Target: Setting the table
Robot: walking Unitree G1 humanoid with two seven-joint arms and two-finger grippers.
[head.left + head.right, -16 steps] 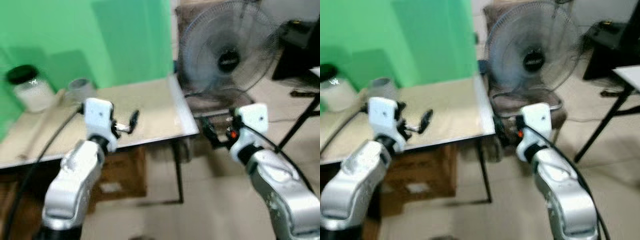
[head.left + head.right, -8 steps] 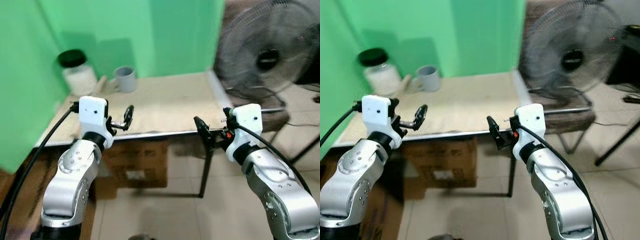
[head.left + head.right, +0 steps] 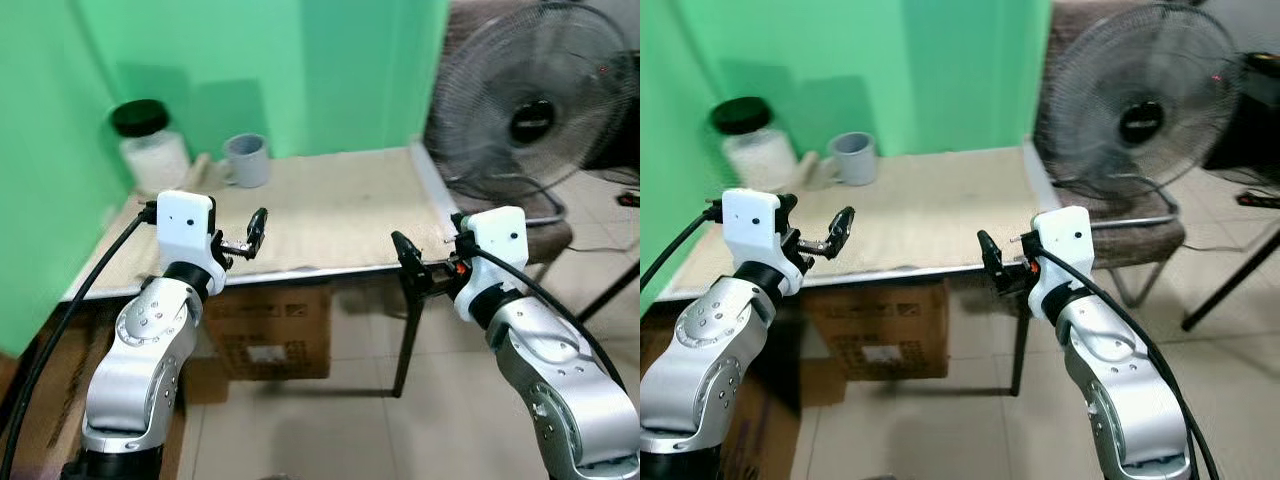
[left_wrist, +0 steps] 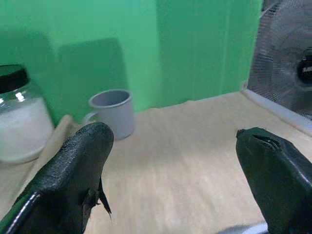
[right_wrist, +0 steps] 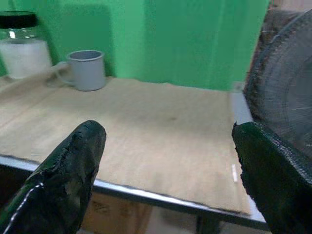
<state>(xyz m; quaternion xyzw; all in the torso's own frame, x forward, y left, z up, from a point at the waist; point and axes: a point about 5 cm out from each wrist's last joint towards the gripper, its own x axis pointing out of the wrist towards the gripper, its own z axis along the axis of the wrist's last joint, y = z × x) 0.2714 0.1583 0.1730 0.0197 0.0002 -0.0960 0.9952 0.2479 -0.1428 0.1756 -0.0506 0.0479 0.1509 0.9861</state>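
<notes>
A grey mug [image 3: 247,160] stands at the back left of a tan-topped table [image 3: 330,215], beside a glass jar [image 3: 150,148] with a black lid and white contents. My left gripper [image 3: 245,238] hovers open over the table's front left edge, holding nothing. Off the front right corner, my right gripper [image 3: 413,264] is open and holds nothing as well. The mug [image 4: 113,112] and jar [image 4: 20,119] appear beyond the left fingers [image 4: 73,170], and the mug [image 5: 86,69] shows again past the right fingers [image 5: 68,170].
A green wall [image 3: 260,70] backs the table on the far and left sides. A large standing fan [image 3: 535,120] rests on a brown seat to the right. A cardboard box [image 3: 270,340] sits under the table. Tiled floor lies in front.
The camera swung left and steadied, bringing the mug, jar and whole tabletop into view. Both arms keep their raised pose, fingers open as before.
</notes>
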